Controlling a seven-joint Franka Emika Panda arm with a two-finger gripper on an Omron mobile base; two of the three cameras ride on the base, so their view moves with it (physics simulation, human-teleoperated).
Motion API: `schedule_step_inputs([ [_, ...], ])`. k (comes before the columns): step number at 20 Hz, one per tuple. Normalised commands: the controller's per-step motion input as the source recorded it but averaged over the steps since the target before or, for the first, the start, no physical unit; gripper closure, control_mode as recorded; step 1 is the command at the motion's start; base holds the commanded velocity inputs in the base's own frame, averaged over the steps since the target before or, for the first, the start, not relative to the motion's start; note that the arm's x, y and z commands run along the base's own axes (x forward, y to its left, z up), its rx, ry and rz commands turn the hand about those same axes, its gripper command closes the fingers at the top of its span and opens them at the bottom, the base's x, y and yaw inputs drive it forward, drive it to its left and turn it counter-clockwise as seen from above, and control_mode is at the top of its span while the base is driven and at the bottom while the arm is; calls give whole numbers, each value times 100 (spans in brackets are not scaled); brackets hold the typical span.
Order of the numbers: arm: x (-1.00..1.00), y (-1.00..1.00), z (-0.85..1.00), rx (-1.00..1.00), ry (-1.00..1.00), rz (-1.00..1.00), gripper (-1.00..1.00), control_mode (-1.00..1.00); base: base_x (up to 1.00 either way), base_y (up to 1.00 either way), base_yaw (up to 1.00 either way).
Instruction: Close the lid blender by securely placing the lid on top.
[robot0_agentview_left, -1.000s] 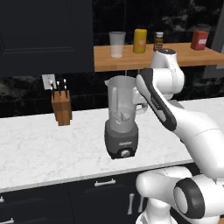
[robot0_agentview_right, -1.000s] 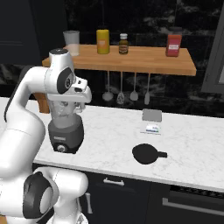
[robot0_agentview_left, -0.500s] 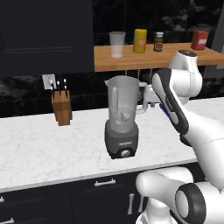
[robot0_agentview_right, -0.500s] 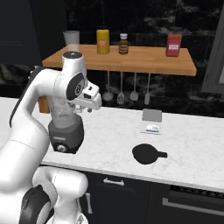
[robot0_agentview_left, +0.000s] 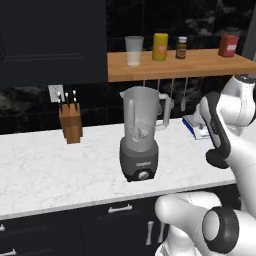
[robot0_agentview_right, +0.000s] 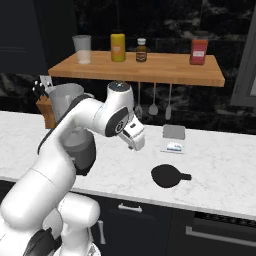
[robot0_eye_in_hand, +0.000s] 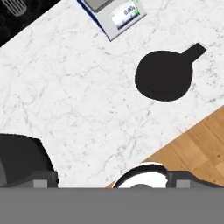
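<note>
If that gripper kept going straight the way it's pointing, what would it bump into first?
Probably the bare white marble counter. The gripper points down at it, with the black lid lying off to one side. Depth is hard to judge.

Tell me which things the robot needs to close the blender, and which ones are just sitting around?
Needed for the job:
- lid, lying flat on the counter
- blender, its jar open on top
- gripper, open and empty

Just sitting around:
- knife block
- kitchen scale
- glass cup
- yellow jar
- red tin
</note>
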Motion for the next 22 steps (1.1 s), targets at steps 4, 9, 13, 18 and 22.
schedule_step_inputs([
  [4,25,-100,-66,14,21,-48,-100,-100,0,0,0],
  [9,40,-99,-68,13,24,-45,-100,-100,0,0,0],
  [13,44,-100,-66,14,19,-43,-100,-100,0,0,0],
  [18,57,-70,-37,12,7,-8,-100,-100,0,0,0],
  [22,50,-79,-8,15,0,0,-100,-100,0,0,0],
])
